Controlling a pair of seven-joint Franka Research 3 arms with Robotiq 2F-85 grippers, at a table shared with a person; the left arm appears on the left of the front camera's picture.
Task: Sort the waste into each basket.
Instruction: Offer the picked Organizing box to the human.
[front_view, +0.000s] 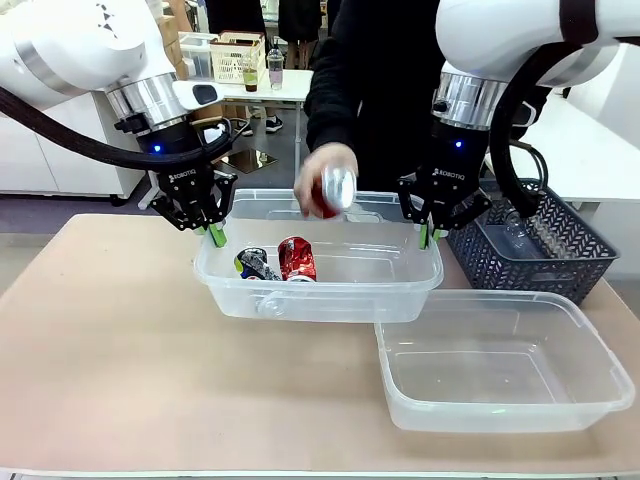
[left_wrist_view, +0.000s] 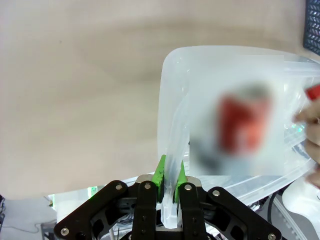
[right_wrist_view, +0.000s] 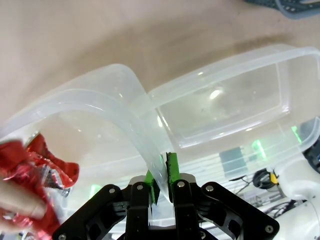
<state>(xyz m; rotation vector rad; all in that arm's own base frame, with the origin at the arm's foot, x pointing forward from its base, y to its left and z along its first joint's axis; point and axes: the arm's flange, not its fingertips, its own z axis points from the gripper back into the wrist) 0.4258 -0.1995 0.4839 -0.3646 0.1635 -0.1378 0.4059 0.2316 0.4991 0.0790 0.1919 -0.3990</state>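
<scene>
Both arms hold one clear tub (front_view: 320, 300) between them over the pale worktop (front_view: 120, 350). The left gripper (front_view: 216, 237) has its green-padded fingers clenched on the tub's left rim, and its wrist view shows the thin plastic wall pinched between the pads (left_wrist_view: 170, 167). The right gripper (front_view: 430, 238) is clenched on the opposite rim in the same way (right_wrist_view: 161, 167). The tub is colourless and rectangular, with rounded corners and a rolled rim. Inside it, towards the left, a crushed black-silver can (front_view: 256, 264) and a crushed red can (front_view: 297, 259) lie side by side, touching. Above the tub's far edge a person's hand (front_view: 318, 175) holds another red can (front_view: 337, 187), its silver end facing the camera; in the right wrist view it looks crumpled (right_wrist_view: 45, 170). A second clear tub (front_view: 500, 415) of the same kind sits on the worktop at the right, its far left corner under the held tub's rim. Behind it stands a dark lattice basket (front_view: 560, 250).
</scene>
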